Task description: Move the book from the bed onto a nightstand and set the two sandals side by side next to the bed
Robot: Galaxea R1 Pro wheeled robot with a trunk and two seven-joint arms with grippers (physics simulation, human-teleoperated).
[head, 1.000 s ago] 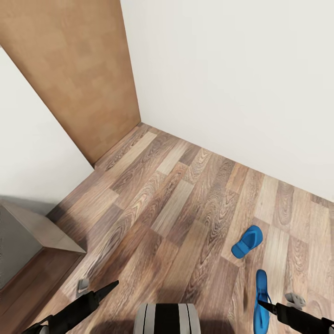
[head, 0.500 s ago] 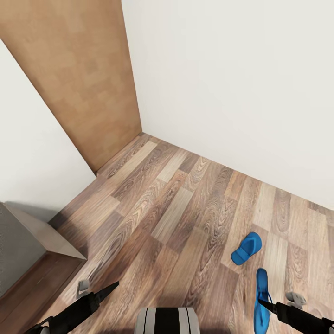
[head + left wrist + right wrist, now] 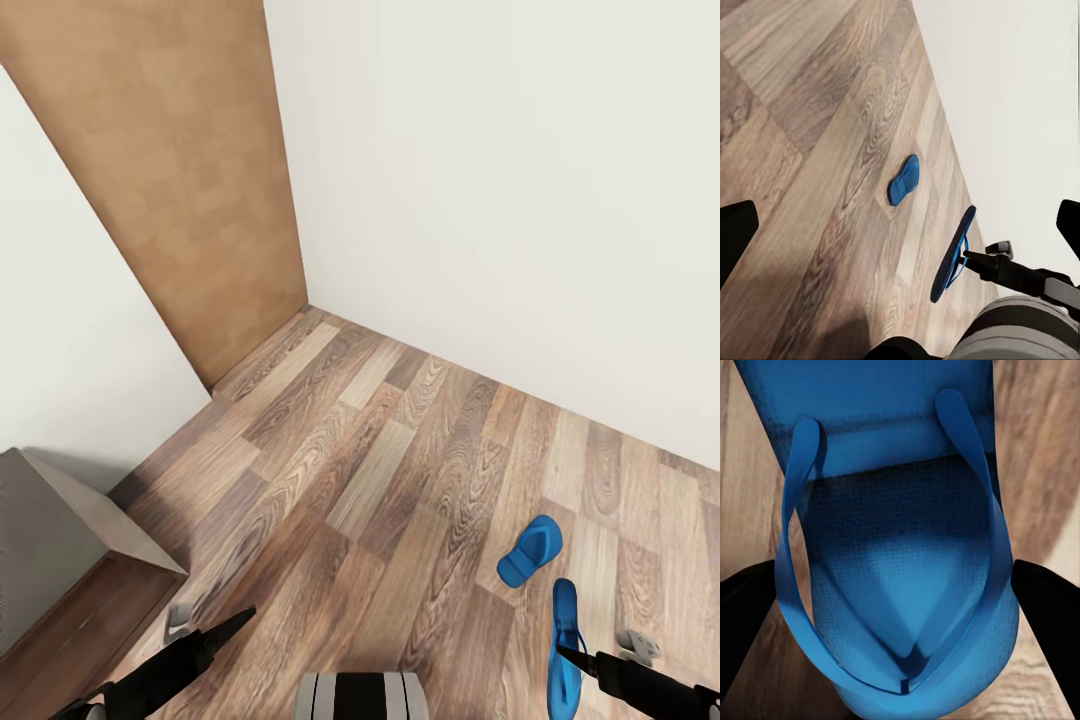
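Observation:
One bright blue sandal [image 3: 530,551] lies flat on the brown plank floor [image 3: 380,460] near the white wall. My right gripper [image 3: 562,655] is shut on the other sandal [image 3: 564,640], which hangs above the floor. In the left wrist view the held sandal [image 3: 952,255] hangs edge-on from the right gripper [image 3: 971,260], a short way from the lying sandal [image 3: 904,180]. The right wrist view looks straight at the held sandal's sole and Y-strap [image 3: 900,585]. My left gripper [image 3: 240,615] is open and holds nothing. The book, the bed and the nightstand are out of view.
A plain brown door [image 3: 170,180] fills the room's corner at the far left, with white wall [image 3: 500,200] running to the right. A grey angular piece of furniture [image 3: 60,520] juts in at the lower left. My base [image 3: 360,695] is at the bottom middle.
The whole picture has shifted slightly, so the camera has moved a little. The held sandal stays with my right gripper. Both arms keep their pose.

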